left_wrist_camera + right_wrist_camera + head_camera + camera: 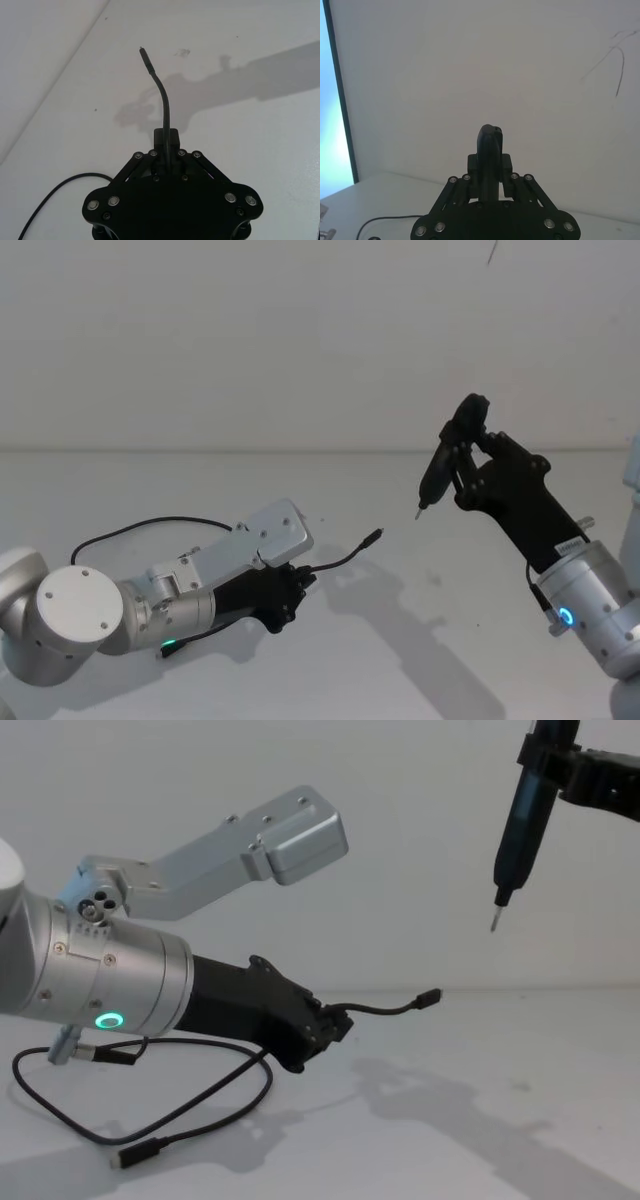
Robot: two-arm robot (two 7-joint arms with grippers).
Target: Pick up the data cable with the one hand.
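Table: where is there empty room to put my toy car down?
Free: the wide bare table between the left hand and the right hand, which holds a tool up in the air. Also the strip along the back wall. Crowded: around the left arm, where the cable loops.

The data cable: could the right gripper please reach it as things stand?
Probably not: the way looks free, but the right gripper is shut on a pen-shaped tool; the left gripper holds the data cable.
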